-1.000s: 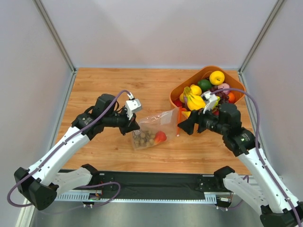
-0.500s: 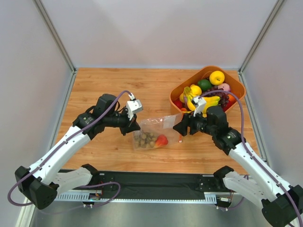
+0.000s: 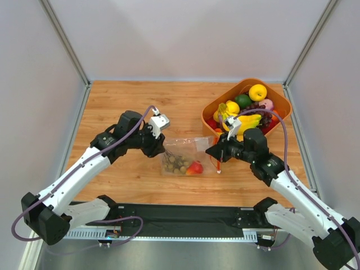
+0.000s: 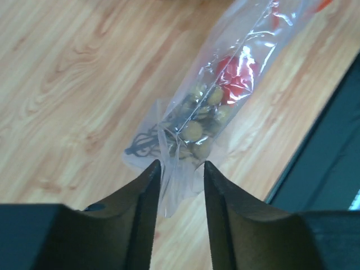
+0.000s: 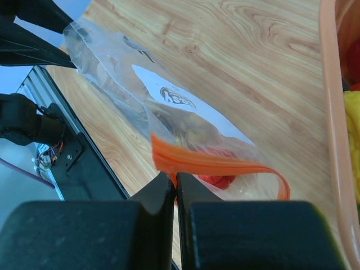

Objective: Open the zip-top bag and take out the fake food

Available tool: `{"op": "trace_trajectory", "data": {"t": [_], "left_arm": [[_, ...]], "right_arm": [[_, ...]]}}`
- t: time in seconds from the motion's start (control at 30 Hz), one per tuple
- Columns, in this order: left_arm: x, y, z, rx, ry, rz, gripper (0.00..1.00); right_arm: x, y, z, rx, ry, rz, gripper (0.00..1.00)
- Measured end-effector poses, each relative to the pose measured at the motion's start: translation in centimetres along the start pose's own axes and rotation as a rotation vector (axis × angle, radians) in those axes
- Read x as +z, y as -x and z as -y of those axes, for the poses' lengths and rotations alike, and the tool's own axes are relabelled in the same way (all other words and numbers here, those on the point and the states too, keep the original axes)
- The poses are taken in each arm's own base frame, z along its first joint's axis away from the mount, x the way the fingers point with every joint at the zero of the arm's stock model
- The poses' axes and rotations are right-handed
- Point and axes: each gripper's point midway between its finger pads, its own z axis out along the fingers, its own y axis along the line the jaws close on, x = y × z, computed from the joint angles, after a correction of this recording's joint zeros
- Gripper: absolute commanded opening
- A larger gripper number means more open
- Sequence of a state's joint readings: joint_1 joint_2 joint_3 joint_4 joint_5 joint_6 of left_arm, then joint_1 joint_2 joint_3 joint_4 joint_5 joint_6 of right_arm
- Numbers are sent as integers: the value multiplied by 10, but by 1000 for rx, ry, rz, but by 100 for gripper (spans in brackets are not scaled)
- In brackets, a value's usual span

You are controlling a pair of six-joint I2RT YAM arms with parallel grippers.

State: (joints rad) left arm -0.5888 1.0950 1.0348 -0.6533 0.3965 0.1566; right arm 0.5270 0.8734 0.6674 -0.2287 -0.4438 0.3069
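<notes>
Zip-top bag crinkled, apparently unzipped; tan balls, red fruit inside.

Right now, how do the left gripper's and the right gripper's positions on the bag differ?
The left gripper is open around bunched clear plastic at the end of the zip-top bag away from the zip. The right gripper pinches the red-orange zip strip. The left gripper's jaws stand slightly apart around the plastic, while the right gripper's nearly touch. Only the right gripper grips the bag; the left is open around the opposite end.
</notes>
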Motion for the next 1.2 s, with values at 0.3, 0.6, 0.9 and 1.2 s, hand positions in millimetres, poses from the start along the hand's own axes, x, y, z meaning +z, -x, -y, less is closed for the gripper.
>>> {"op": "trace_trajectory", "data": {"t": [0.3,0.6,0.9,1.2], "left_arm": [[-21,26,9,60,85,177,77],[-34,60,82,135,-147,358,80],[26,34,100,27,-204,156,82],[32,39,88,-58,-105,156,85]], "right_arm": [[-2,8,-9,105,-116,73,0],[17,23,-19,177,-226,122,0],[35,12,-35,205,-261,131,0],[40,17,-53,263,-265,199,0]]}}
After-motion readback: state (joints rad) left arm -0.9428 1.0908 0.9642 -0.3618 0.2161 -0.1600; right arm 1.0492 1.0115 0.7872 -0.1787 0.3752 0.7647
